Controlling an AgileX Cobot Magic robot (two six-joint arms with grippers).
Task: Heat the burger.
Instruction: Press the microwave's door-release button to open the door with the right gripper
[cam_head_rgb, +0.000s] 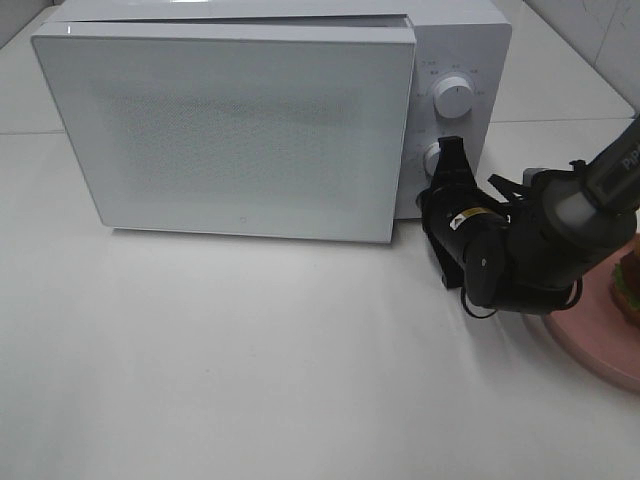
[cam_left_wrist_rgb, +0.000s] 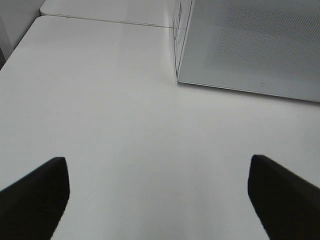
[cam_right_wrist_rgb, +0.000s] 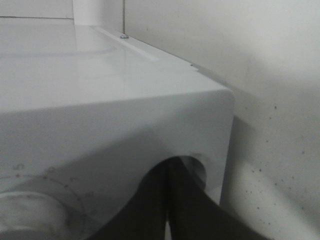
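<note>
Only a sliver of the burger (cam_head_rgb: 629, 280) shows at the far right edge, sitting on a pink plate (cam_head_rgb: 598, 345). The white microwave (cam_head_rgb: 250, 130) stands at the back with its door slightly ajar. My right gripper (cam_head_rgb: 450, 152) is shut, its tips against the round door button on the control panel, below the lower knob (cam_head_rgb: 433, 160). The right wrist view shows the closed fingers (cam_right_wrist_rgb: 175, 205) touching the panel (cam_right_wrist_rgb: 100, 130) beside a dial (cam_right_wrist_rgb: 30, 215). My left gripper (cam_left_wrist_rgb: 159, 172) hangs open over bare table, holding nothing; it is out of the exterior view.
The microwave's left corner (cam_left_wrist_rgb: 178, 75) lies ahead of the left gripper. A wall rises behind and to the right of the microwave (cam_right_wrist_rgb: 270, 100). White tabletop (cam_head_rgb: 250, 360) stretches in front of the oven.
</note>
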